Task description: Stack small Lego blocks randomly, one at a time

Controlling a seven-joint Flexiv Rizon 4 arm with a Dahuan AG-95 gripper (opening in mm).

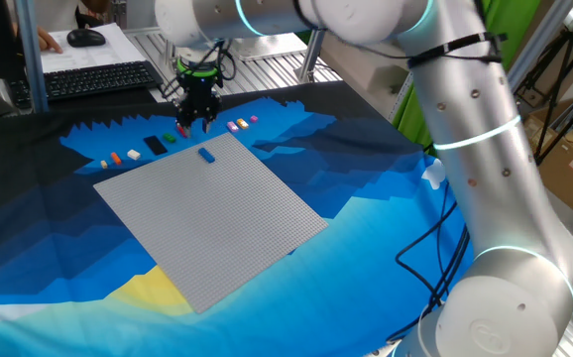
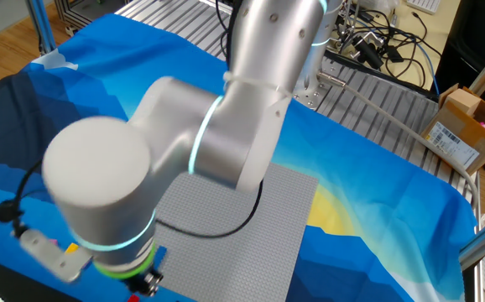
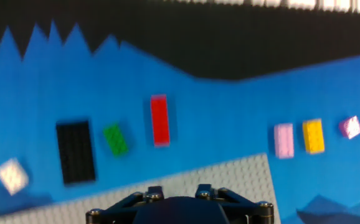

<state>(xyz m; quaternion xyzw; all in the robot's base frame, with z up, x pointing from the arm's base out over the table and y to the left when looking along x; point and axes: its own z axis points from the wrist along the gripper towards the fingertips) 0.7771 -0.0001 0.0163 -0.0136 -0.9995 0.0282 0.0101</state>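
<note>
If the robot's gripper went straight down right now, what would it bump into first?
Probably the edge of the grey baseplate; the gripper hangs above it, though depth is unclear.

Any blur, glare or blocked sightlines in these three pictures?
Hand view: soft motion blur, though the red block and green block stay readable. One fixed view: sharp, even lighting, the blue block is crisp. Other fixed view: the arm crosses the frame and hides part of the baseplate.
</note>
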